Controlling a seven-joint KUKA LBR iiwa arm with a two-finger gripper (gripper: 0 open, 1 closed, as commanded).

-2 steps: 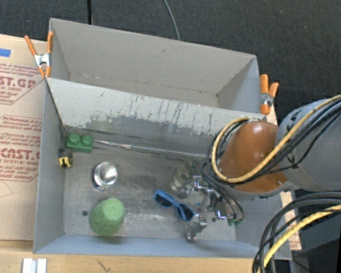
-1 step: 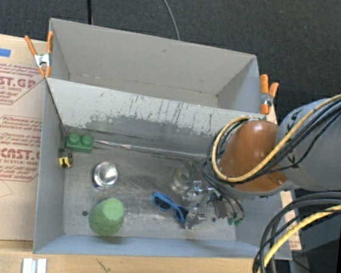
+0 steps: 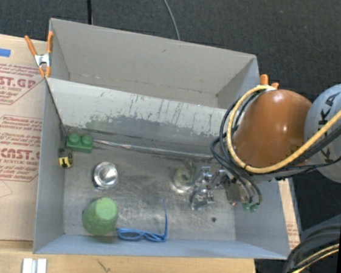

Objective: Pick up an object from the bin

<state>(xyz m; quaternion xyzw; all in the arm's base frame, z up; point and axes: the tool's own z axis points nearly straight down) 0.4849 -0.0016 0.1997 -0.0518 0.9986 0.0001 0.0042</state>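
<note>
The gripper [image 3: 204,190] is low over the floor of the bin [image 3: 143,108], in its right-hand half as the camera sees it, and its shiny metal tips are a tangle of glints against the scratched grey floor, so I cannot tell whether it is released or clenched, and nothing can be made out in its grasp. Just beside it, on the side away from the arm, lies a small pale round piece [image 3: 182,178], flat on the floor; whether the metal touches it cannot be told. This is the thing nearest the gripper. Above the gripper sits the wrist's orange cover [image 3: 272,129], with yellow and black cables [image 3: 240,119] looping round it. Farther from the gripper, toward the front wall of the bin, lies a pair of blue glasses [image 3: 144,233], one thin arm pointing up toward the middle of the floor. Just beside the glasses, farther still from the gripper, rests a round green lump [image 3: 100,216], near the bin's front left corner. Behind the lump, apart from it, stands a small shiny silver cup [image 3: 105,174]. Farthest from the gripper, against the left wall, are a little yellow and black piece [image 3: 65,162] and, near the foot of the back wall, a green toy brick [image 3: 79,141] with two studs on top.
</note>
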